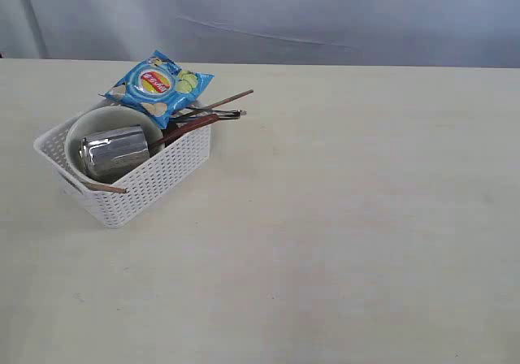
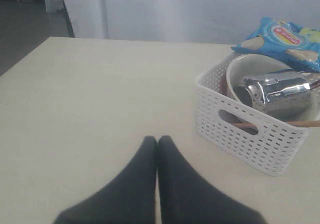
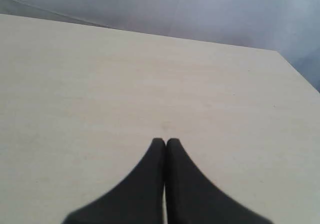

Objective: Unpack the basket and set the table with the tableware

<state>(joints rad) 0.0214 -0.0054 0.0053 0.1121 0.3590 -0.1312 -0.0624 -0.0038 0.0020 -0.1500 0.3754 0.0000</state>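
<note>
The basket (image 1: pixel 130 177) sits at the left-centre of the exterior view, still packed. A steel cup (image 1: pixel 114 153) lies on its side inside the cream bowl (image 1: pixel 101 124), and a chip bag (image 1: pixel 158 86) leans over the far rim. Chopsticks (image 1: pixel 231 100) and a dark red spoon (image 1: pixel 191 127) jut past the right wall.

The left pincer (image 2: pixel 157 140) and right pincer (image 3: pixel 165 141) are both closed on nothing, with bare desk (image 1: pixel 349 218) beyond their tips.

The shiny round cup could probably roll or slip in a grasp, and lifting the bowl first could tip it out. Tugging the crossed utensils may drag the light basket or knock the bag. One stick shows behind the near handle cutout, juts out over the rim and could snag.

The centre and right of the exterior view lie open for laying places. The desk's far edge runs across the upper frame behind the basket.
</note>
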